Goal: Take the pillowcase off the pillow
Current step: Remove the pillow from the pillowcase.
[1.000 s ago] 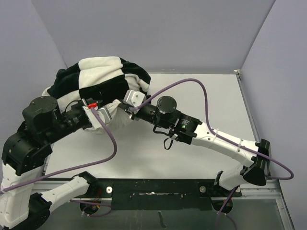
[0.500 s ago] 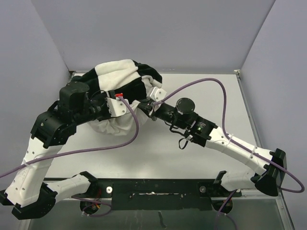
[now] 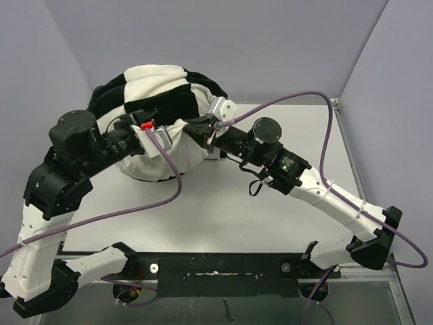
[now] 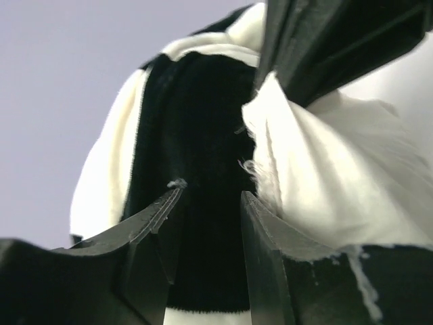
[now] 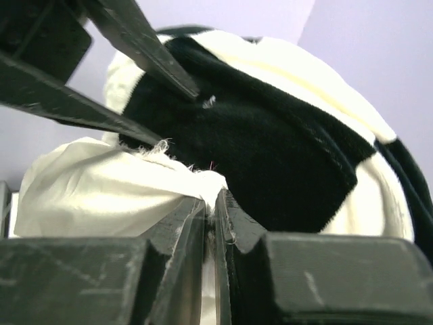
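Black-and-white checkered plush pillowcase (image 3: 172,91): still covering plain white wrinkled pillow (image 3: 159,162); bundle shifted toward 11 o'clock. Right gripper (image 5: 211,200): pinching pillow fabric. Left gripper (image 4: 210,191): spread against black square. Removal likely barely begun.

B/w pillowcase (image 3: 169,91) partly over wht pillow (image 3: 145,166)

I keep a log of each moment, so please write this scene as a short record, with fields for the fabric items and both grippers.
pillowcase: checkered, covers the far part of the pillow
pillow: white near part bare, outside the cover
left gripper: jaws open, black pillowcase fabric in the gap, contact unclear
right gripper: jaws shut on a white fold, apparently the pillow's
task state: pillowcase not yet off
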Robot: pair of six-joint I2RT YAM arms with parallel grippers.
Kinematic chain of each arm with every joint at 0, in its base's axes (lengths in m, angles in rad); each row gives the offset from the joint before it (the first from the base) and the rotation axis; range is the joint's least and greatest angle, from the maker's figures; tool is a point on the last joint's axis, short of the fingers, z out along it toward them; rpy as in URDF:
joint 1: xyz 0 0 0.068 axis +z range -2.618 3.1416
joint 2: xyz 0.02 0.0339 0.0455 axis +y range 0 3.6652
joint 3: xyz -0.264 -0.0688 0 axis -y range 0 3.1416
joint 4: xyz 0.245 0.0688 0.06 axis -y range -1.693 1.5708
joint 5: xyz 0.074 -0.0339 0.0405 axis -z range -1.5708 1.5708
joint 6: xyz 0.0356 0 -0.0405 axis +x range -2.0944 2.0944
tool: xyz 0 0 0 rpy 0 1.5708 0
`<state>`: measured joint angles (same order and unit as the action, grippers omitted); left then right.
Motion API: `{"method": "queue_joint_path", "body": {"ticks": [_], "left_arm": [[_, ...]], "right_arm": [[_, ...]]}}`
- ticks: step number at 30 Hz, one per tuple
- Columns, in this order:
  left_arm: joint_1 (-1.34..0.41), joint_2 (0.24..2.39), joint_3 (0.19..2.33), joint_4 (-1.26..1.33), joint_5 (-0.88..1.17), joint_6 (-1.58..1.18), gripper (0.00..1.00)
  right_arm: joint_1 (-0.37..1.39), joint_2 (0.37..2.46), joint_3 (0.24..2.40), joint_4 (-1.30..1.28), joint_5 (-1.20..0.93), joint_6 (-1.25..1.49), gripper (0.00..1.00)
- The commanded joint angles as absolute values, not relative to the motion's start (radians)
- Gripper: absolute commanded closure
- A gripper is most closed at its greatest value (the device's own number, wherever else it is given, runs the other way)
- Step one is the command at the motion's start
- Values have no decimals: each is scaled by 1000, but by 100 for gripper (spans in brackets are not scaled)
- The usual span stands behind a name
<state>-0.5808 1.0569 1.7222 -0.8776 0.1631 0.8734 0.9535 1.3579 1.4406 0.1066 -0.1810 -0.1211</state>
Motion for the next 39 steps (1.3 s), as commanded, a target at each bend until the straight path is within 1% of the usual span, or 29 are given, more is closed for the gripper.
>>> {"method": "queue_joint_path", "body": {"ticks": [1,5,8,10,13,16,19,21,24,28,31,36,39], "left_arm": [[-580,1075,1847,-912,184,849,64],[-581,1073,1832,-941,172,851,64],[-581,1094,1840,-939,154,848,63],[-580,1118,1849,-952,148,851,62],[-578,1146,1823,-961,123,867,60],[-564,1173,1781,-951,114,883,59],[-513,1225,1781,-939,127,888,59],[-468,1268,1798,-921,151,883,60],[-450,1308,1788,-803,112,884,64],[-465,1305,1714,-605,74,927,64],[-480,1304,1677,-502,56,944,64],[-484,1313,1674,-431,60,936,66],[-489,1309,1691,-443,72,933,66]], "right_arm": [[986,1291,1613,401,-233,-86,100],[986,1326,1684,382,-231,-67,100],[975,1364,1757,314,-223,-80,100],[950,1377,1756,274,-214,-78,100],[881,1366,1672,264,-216,-55,100],[770,1345,1572,277,-245,21,100],[675,1314,1461,311,-277,62,100],[649,1288,1390,319,-288,49,100],[646,1255,1290,321,-328,13,100],[656,1239,1169,335,-420,14,100],[723,1236,1108,311,-420,-33,100],[815,1265,1044,304,-392,-67,100],[856,1283,1023,307,-382,-75,100]]}}
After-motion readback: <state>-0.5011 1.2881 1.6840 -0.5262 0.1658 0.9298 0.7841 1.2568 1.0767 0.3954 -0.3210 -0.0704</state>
